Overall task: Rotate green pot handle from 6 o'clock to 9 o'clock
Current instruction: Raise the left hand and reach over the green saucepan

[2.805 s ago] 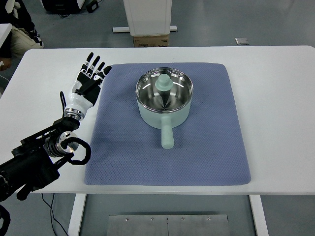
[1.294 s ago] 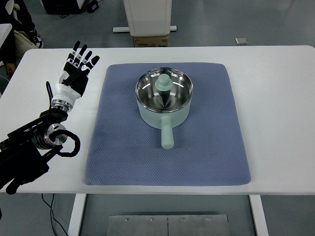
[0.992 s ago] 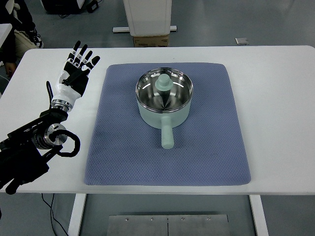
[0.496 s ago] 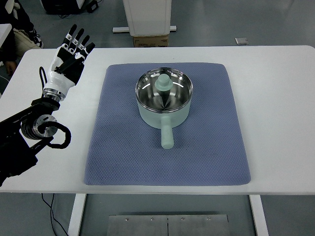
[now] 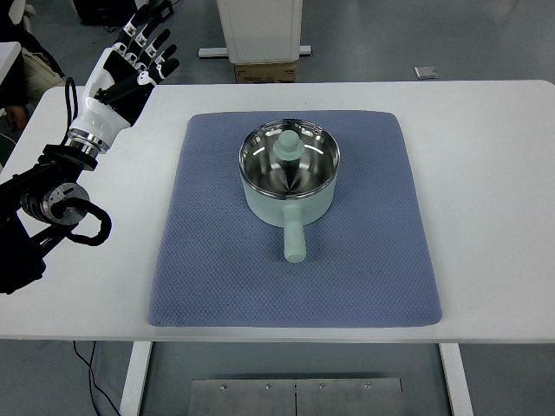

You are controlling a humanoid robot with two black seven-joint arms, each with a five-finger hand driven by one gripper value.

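The left hand (image 5: 130, 61), fingers spread and empty, has drawn back to the tabletop's (image 5: 486, 173) far-left corner; the green pot's (image 5: 289, 178) handle (image 5: 294, 238) remains unturned at six o'clock.

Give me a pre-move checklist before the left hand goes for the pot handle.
1. Handle points at 6 o'clock, toward the robot: ok.
2. Green pot sits upright on the blue mat: ok.
3. Left hand has fingers spread, holding nothing: ok.
4. Left hand near the handle: not ok, it is off the mat over the table's far left corner.
5. Mat around the handle free of other items: ok.
6. Right arm position: cannot tell, not in view.
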